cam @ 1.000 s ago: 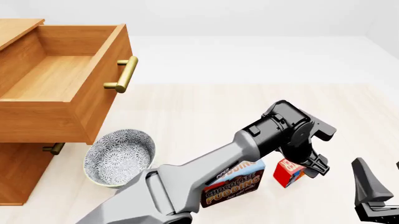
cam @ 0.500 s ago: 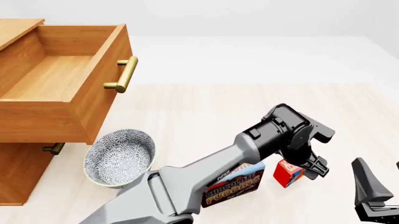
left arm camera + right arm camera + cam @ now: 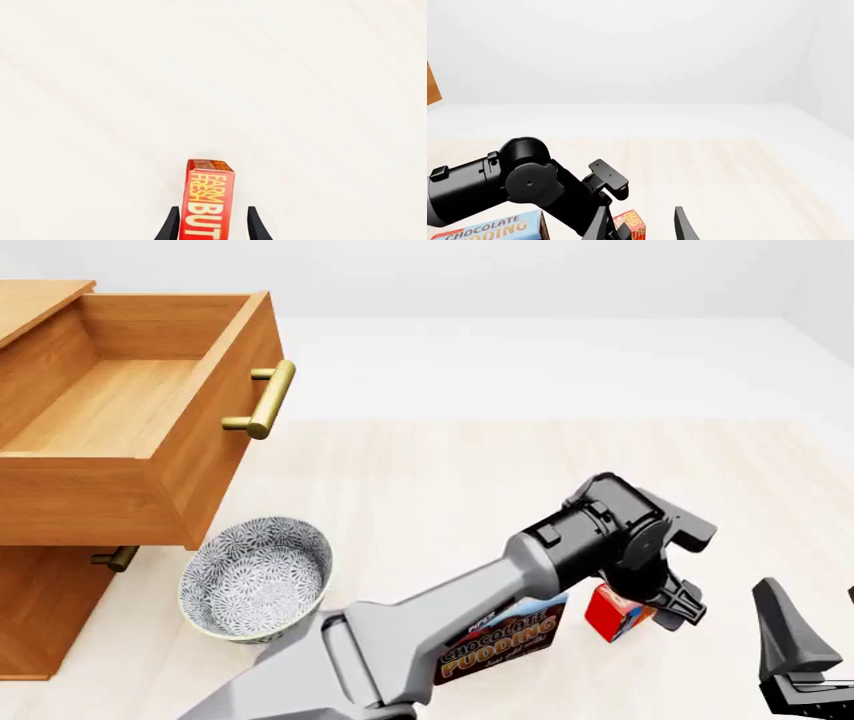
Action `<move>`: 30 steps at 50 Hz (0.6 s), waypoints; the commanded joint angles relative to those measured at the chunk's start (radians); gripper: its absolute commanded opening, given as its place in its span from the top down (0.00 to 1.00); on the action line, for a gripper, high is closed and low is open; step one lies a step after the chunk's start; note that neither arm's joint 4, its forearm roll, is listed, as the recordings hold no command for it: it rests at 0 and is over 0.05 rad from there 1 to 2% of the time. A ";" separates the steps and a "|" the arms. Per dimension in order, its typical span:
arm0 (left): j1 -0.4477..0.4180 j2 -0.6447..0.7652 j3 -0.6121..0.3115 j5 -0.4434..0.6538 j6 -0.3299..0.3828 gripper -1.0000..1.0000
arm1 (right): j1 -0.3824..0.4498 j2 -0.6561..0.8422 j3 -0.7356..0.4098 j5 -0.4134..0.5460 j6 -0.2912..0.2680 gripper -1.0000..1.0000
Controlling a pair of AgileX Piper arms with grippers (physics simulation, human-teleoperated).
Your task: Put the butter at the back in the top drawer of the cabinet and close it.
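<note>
Left hand straddles the butter: in the left wrist view one dark finger stands on each side of the red box with a sliver of counter showing between finger and carton on both sides, so the hand is parted and not yet clenched on anything. The butter lies flat on the counter, near its front right, just beside the chocolate pudding box, which the left arm partly hides in the front view.

To do this step well, I judge the fingers should come a little lower on the carton before closing, so the pads bear on the sides rather than the top edge. The box looks centred between them; closing evenly should keep it from twisting or tipping toward the pudding box. A straight lift is wise before any sideways travel.

Farther out, the patterned bowl sits below the top drawer, which stands pulled well out of the cabinet, its floor bare. The carry has to rise over the drawer's front and brass handle.

Right hand hangs parted and empty at the counter's right.
</note>
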 commanded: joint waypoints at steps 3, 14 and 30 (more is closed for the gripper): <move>-0.005 0.011 0.003 -0.017 -0.024 0.00 | 0.000 0.000 0.000 0.000 0.000 0.00; -0.018 -0.027 0.011 -0.048 -0.069 1.00 | 0.000 0.000 0.000 0.000 0.000 0.00; 0.040 -0.203 0.224 -0.151 0.017 1.00 | 0.000 0.000 0.000 0.000 0.000 0.00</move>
